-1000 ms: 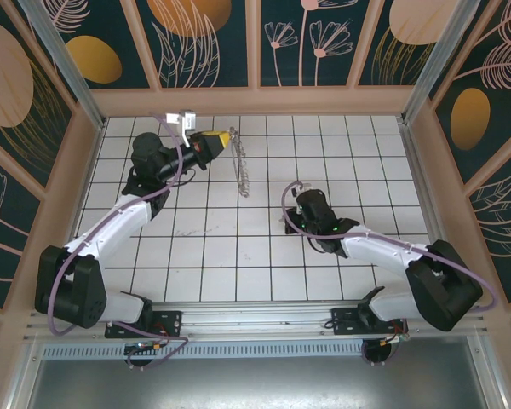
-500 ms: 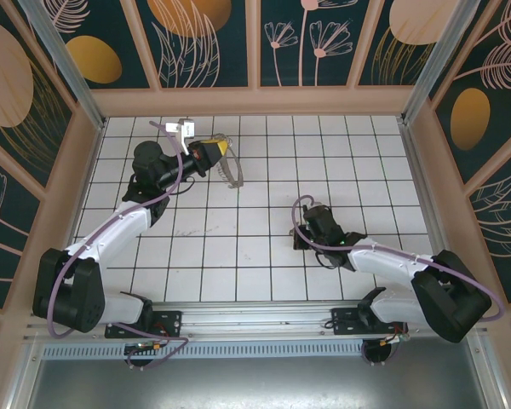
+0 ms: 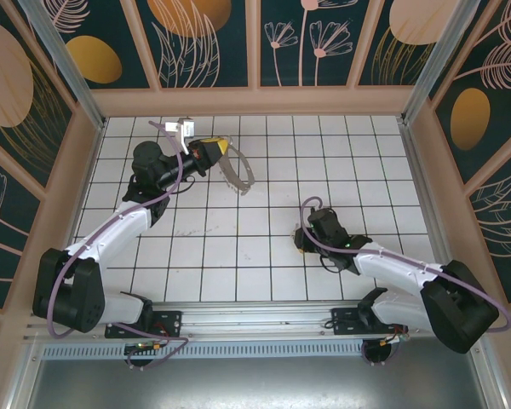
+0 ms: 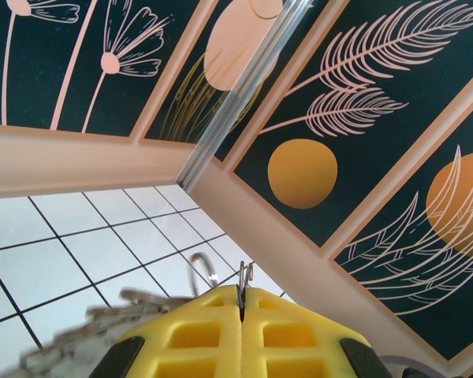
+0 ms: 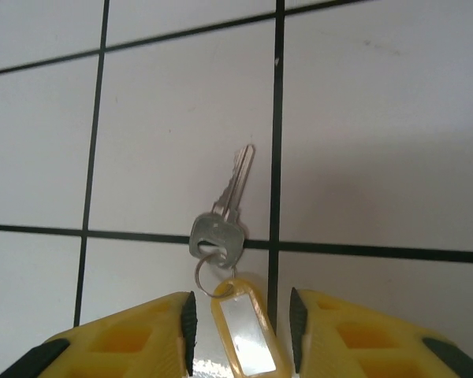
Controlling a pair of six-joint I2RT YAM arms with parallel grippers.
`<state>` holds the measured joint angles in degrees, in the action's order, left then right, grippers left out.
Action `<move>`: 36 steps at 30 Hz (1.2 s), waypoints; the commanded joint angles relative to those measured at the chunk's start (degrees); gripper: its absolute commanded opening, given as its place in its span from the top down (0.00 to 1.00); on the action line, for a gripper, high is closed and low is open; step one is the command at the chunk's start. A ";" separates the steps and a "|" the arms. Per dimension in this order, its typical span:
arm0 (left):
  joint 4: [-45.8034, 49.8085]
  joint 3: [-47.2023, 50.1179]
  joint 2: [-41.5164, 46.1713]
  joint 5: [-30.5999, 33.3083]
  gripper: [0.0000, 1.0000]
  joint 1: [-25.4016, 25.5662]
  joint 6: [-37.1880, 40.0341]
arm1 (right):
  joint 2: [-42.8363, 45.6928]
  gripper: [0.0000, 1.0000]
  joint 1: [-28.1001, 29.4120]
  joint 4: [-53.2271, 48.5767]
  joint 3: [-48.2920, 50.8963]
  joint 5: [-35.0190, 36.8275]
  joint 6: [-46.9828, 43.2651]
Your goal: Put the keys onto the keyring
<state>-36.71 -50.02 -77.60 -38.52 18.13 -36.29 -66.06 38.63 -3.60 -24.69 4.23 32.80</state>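
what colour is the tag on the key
The tag is yellow with a pale window; the key is silvery. Clearest in right wrist view.

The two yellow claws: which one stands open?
The right claw: its yellow fingers stand apart, either side of a yellow-framed key tag. The left claw is pressed shut on the thin metal keyring.

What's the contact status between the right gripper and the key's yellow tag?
Apart. The right wrist view shows the open right gripper straddling the yellow tag, with a visible gap on each side.
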 commanded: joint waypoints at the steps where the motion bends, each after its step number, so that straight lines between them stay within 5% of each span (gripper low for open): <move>1: -3.98 -0.61 0.72 -1.03 1.00 0.42 -0.41 | -0.39 0.62 -1.22 -2.52 -3.26 0.41 -2.45; 36: -4.06 -0.16 2.41 -1.39 1.00 0.42 -0.26 | -19.58 0.66 5.05 -9.67 -14.14 6.59 -10.65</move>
<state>-37.12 -50.02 -77.01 -38.74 18.35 -36.32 -84.93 43.24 -11.03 -37.32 9.23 22.79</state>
